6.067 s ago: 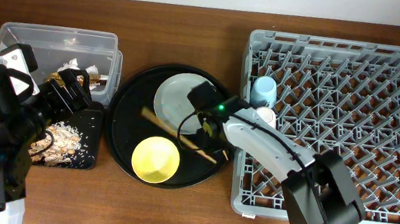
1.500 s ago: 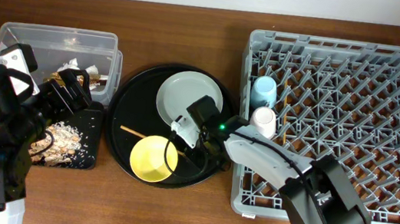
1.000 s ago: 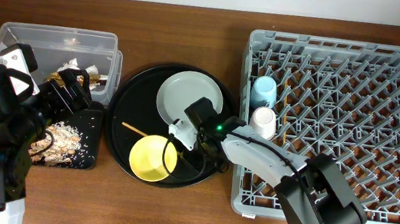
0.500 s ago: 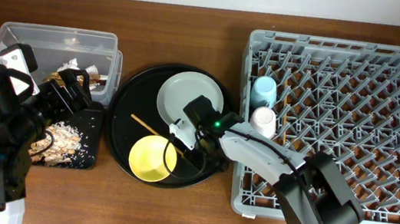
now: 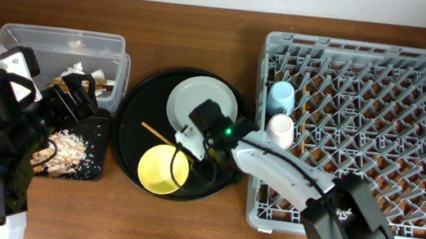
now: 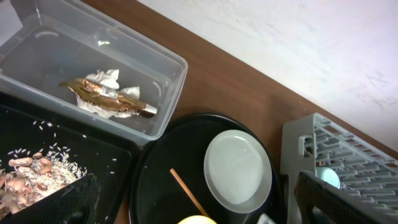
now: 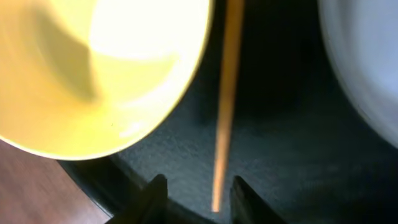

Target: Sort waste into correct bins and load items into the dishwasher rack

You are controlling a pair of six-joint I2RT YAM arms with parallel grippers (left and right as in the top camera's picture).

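My right gripper (image 5: pixel 196 140) is open, low over the round black tray (image 5: pixel 136 109). In the right wrist view one wooden chopstick (image 7: pixel 225 118) lies on the tray, its near end between my open fingers (image 7: pixel 152 198) with gaps on both sides. It also shows in the overhead view (image 5: pixel 160 136). The yellow bowl (image 5: pixel 163 169) and grey-green plate (image 5: pixel 199 101) sit on that tray. The blue cup (image 5: pixel 280 97) and white cup (image 5: pixel 281 130) stand in the grey rack (image 5: pixel 375 141). My left gripper (image 6: pixel 199 211) is open and empty, held high above the bins.
The clear tub (image 5: pixel 17 44) holds the white tissue (image 6: pixel 106 79) and golden-brown wrapper (image 6: pixel 109 94). The shallow black tray (image 5: pixel 100 131) in front of it holds food scraps (image 5: pixel 69 150). Bare brown table runs along the front and back edges.
The right gripper has shifted slightly up and left over the round tray. The chopstick has swung, its left end moving toward the back, and more of it shows.
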